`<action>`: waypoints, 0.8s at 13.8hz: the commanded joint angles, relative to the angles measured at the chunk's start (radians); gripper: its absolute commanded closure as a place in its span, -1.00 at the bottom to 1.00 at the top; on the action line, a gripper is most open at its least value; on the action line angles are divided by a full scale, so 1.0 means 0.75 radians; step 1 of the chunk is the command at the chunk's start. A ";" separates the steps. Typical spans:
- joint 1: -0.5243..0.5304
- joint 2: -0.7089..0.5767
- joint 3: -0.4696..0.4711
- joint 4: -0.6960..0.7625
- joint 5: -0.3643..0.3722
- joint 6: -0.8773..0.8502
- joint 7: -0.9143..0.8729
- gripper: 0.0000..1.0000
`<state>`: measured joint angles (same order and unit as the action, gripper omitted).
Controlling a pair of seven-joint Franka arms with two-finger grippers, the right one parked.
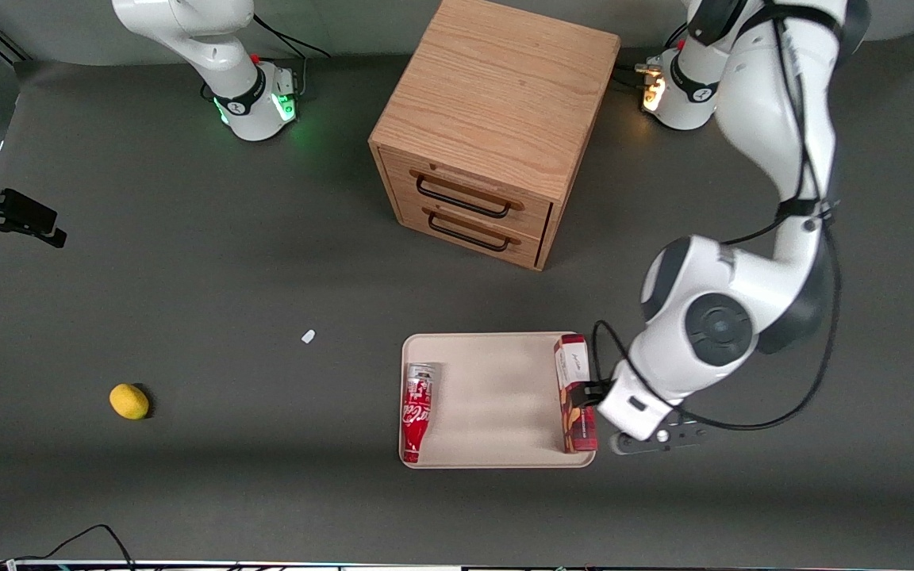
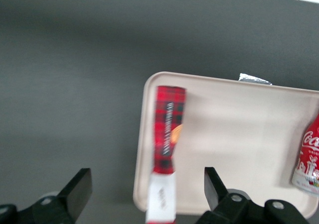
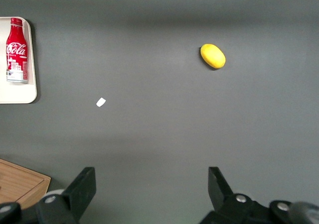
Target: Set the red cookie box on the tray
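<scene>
Red cookie box (image 1: 574,394) lies on its narrow side along the tray (image 1: 497,396) edge at the working arm's end, long axis running toward the front camera, hand (image 2: 144,191) spread wide well above it, fingers (image 2: 75,191) clear of its sides.

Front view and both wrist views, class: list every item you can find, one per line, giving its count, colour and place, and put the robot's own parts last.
red cookie box: one, red tartan with a white end, standing on edge in the tray along its rim at the working arm's end.
tray: one, pale beige, on the table in front of the drawer cabinet.
Coca-Cola bottle: one, red, lying in the tray at the parked arm's end.
drawer cabinet: one, light wood with two black handles.
lemon: one, yellow, toward the parked arm's end.
white scrap: one, between lemon and tray.
table: one, dark grey.
end effector: one, black fingers open, well above the box.
</scene>
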<state>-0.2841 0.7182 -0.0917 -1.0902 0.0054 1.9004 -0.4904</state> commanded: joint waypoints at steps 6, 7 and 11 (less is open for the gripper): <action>0.349 -0.664 -0.033 -0.572 -0.089 -0.227 0.451 -1.00; 0.413 -0.746 -0.064 -0.644 -0.085 -0.229 0.508 -1.00; 0.579 -0.990 -0.131 -0.806 -0.081 -0.318 0.574 -1.00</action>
<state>0.1007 0.0973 -0.1518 -1.5808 -0.0460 1.6771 -0.0866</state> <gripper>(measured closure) 0.000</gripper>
